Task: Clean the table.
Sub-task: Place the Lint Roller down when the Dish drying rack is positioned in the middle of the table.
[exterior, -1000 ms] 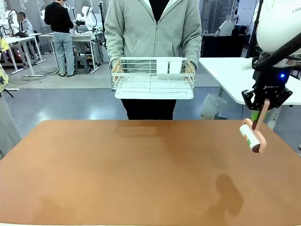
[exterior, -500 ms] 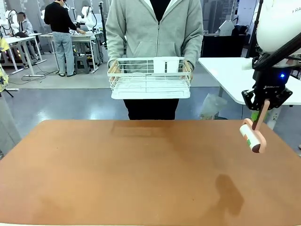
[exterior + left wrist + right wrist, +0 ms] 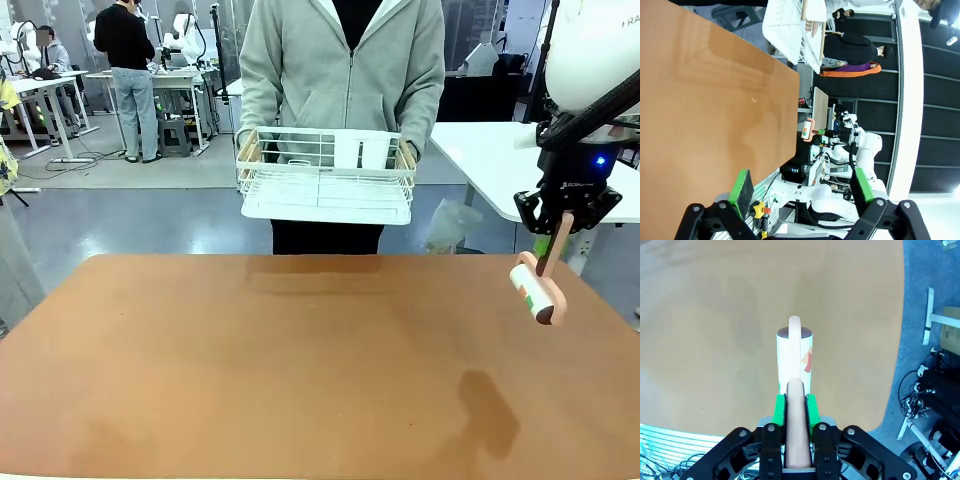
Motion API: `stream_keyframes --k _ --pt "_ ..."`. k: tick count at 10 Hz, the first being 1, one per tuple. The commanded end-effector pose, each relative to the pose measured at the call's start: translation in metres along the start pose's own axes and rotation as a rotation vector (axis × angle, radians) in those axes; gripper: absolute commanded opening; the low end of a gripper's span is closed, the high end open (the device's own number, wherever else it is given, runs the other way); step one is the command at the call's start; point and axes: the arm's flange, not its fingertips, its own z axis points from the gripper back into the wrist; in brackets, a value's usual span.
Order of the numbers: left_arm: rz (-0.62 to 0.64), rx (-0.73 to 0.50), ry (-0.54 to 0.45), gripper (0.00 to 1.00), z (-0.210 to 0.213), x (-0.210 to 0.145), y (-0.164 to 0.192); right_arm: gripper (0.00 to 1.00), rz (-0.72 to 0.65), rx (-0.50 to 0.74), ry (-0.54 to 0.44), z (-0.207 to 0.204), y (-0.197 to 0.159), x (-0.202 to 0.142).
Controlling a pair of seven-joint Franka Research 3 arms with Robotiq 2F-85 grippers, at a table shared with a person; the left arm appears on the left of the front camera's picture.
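The reddish-brown table [image 3: 250, 370] spreads across the front view with a bare top. Above its right side my right gripper [image 3: 558, 222] hangs shut on the pink handle of a lint roller [image 3: 537, 291], whose white roll tilts down clear of the surface. From the right wrist, the green pads [image 3: 779, 409] clamp the handle, and the lint roller [image 3: 794, 356] points at the table [image 3: 710, 315] below. My left gripper [image 3: 802, 187] is open with nothing between its fingers, off the table [image 3: 700, 100] edge.
A person in a grey hoodie stands at the far edge holding a white wire basket [image 3: 326, 176] in both hands above the floor. White tables [image 3: 500, 160] stand at the right and back left. The basket [image 3: 790, 25] also shows from the left wrist.
The person has shifted the basket slightly lower. My right arm and the lint roller have stayed still.
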Motion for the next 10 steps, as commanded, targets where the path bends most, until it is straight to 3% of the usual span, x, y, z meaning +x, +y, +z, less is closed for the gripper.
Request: stream_keyframes --k 1,10 --pt "-0.011 0.003 0.008 1.0 0.0029 -0.0024 0.0001 0.21 -0.024 -0.021 -0.001 0.003 0.0009 -0.0019" --pt "-0.011 0.003 0.008 1.0 0.0029 -0.0024 0.0001 0.21 -0.024 -0.021 -0.001 0.003 0.0009 -0.0019"
